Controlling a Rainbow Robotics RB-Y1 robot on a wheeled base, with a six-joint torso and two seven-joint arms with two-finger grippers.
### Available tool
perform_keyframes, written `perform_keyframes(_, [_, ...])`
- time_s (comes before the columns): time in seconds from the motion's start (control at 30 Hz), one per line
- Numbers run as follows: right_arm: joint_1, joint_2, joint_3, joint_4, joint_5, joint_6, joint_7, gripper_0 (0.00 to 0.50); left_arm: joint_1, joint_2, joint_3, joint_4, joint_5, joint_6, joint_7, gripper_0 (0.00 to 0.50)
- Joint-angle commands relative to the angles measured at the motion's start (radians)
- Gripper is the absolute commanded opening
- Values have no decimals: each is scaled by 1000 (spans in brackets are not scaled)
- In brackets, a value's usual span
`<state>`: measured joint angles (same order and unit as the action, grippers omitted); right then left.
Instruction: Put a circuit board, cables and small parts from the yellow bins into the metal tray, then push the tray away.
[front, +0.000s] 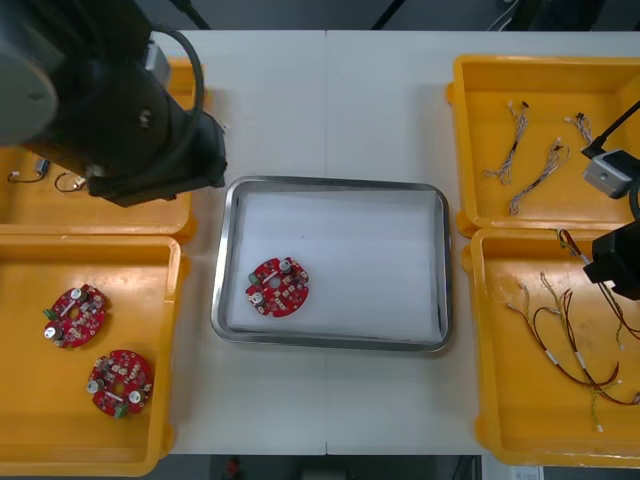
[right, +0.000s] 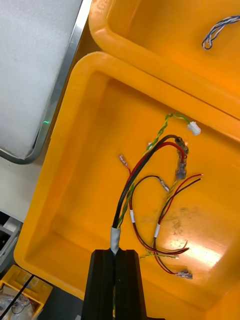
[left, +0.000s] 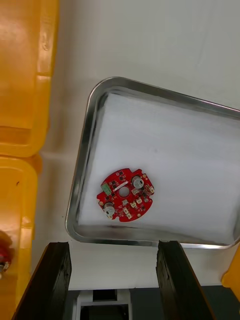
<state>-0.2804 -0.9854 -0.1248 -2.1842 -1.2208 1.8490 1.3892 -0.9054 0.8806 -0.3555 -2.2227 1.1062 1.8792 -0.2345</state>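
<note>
While the right gripper (right: 116, 252) had its fingers clamped on a black cable (right: 142, 161) in the yellow bin (right: 60, 165) at the surface's (front: 330, 90) near right corner, red and yellow cables (right: 156, 231) lay tangled with it; lifting risked dragging them along. Left gripper (left: 114, 245) held its fingers apart beside the metal tray (front: 330, 185), circuit board (front: 277, 287) inside.

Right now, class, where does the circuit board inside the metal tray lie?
In the front view the circuit board lies in the near left corner of the metal tray, closest to the robot's near left yellow bin.
</note>
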Motion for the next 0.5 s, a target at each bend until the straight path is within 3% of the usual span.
perform_keyframes(0.03, [-5,5,37,-46,-11,-17,-15,0,-46,161,99,-35,112,11,6,500])
perform_keyframes(0.17, [-22,4,59,-89,-16,-17,-7,0,-46,273,135,-5,184,21,-15,500])
perform_keyframes(0.3, [-77,5,117,-128,-20,-17,8,0,-46,328,164,107,221,24,-97,500])
perform_keyframes(0.4, [-135,4,180,-140,-26,-17,16,0,-46,334,182,213,219,24,-117,500])
perform_keyframes(0.5, [-226,4,277,-141,-31,-19,28,0,-46,336,179,319,165,9,-127,500])
